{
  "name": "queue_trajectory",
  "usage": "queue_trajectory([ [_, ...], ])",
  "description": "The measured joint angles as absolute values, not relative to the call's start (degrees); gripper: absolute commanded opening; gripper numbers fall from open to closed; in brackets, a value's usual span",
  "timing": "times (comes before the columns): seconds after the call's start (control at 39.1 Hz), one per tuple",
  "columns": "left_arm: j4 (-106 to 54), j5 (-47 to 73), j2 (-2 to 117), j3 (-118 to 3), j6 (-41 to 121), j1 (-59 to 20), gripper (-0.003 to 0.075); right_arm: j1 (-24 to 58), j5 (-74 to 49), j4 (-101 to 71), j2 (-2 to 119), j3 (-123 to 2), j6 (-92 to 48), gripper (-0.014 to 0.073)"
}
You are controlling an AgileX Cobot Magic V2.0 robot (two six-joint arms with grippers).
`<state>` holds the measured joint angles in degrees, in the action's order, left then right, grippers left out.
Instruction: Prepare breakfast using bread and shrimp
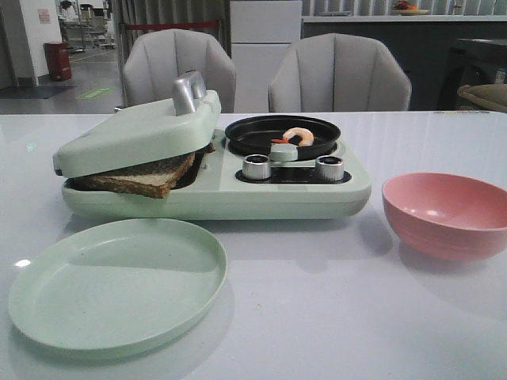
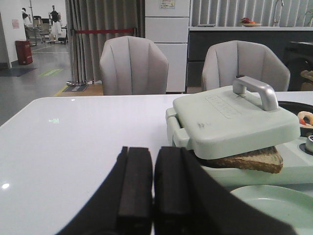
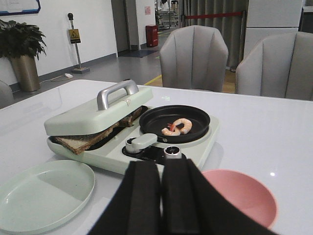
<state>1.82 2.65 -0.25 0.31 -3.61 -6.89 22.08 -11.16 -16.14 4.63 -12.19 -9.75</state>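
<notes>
On my left wrist feed the left gripper (image 2: 152,196) shows its two black fingers (image 2: 134,188) pressed nearly together with only a thin seam between them and nothing held; it sits low over the white table (image 2: 73,142), short of the appliance; on my right wrist feed the right gripper (image 3: 161,196) is in the same state, pads (image 3: 181,193) drawn together and empty, with the pink bowl (image 3: 242,193) just beyond them to one side. Past both sets of fingers stands the pale green breakfast maker (image 1: 238,190); its sandwich lid (image 1: 135,134), with a silver handle (image 1: 188,91), is lowered but rests tilted on the bread (image 1: 139,178), whose brown-crusted corner sticks out of the front of the press toward me; I count one slice edge clearly and cannot tell from these angles whether a second lies under it. On the maker's right half sits a round black pan (image 1: 283,136), and the shrimp (image 1: 299,136) lies curled inside it, pale pink with a reddish tail; two silver knobs (image 1: 256,167) sit at the front below the pan. In front of the maker, near the left side of the table, lies a pale green plate (image 1: 119,285); the pink bowl stands to the right, apart from the maker; two grey chairs (image 1: 339,75) stand behind the table.
</notes>
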Motion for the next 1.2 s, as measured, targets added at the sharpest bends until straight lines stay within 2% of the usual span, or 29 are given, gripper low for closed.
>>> queue_trajectory([
  [0.84, 1.8, 2.6, -0.3, 0.3, -3.6, -6.9, 0.0114, 21.8, -11.0, -13.5, 4.6, -12.2, -9.7, 0.0174],
  [1.2, 1.8, 2.6, -0.3, 0.3, -3.6, -6.9, 0.0114, 9.7, -3.4, -8.4, 2.9, -4.5, -7.4, 0.0174],
])
